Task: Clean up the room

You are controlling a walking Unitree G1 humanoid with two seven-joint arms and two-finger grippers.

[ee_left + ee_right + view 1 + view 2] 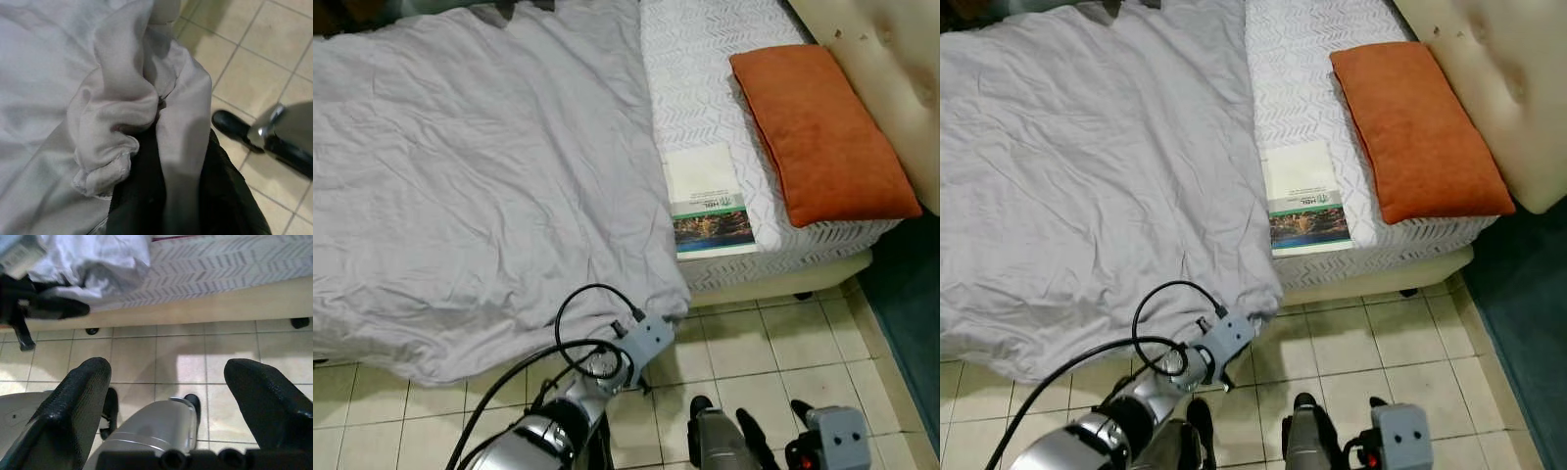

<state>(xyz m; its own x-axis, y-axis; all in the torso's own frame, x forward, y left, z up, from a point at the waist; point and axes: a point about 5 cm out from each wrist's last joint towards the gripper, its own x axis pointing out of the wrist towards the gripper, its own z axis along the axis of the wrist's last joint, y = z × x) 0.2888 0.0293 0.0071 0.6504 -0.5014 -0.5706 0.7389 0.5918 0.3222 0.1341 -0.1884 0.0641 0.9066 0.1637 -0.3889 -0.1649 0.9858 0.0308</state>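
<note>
At the near edge of the bed, the left gripper has its fingers closed on the corner of the grey blanket, where that corner droops over the side toward the tiled floor. From the left wrist the cloth is bunched into thick folds pinched between the black fingers, with a stitched hem curling out beside them. A black cable loops over the silver left arm just beside the blanket's hanging edge.

The blanket is spread wrinkled over most of the bed, reaching from the far edge to the near edge and covering everything up to the strip of white patterned mattress at the head end. On that bare strip, close to the near edge, lies a book with a pale cover and a coloured picture band along its lower part; its one long side is just beside the blanket's border. An orange pillow lies farther toward the head end, near the book but not touching it, and next to the cream padded headboard.

Low over the floor tiles in front of the bed, the right gripper hangs with its two black fingers spread wide apart and nothing between them. Beyond the bed's corner a dark teal wall rises above the floor.
</note>
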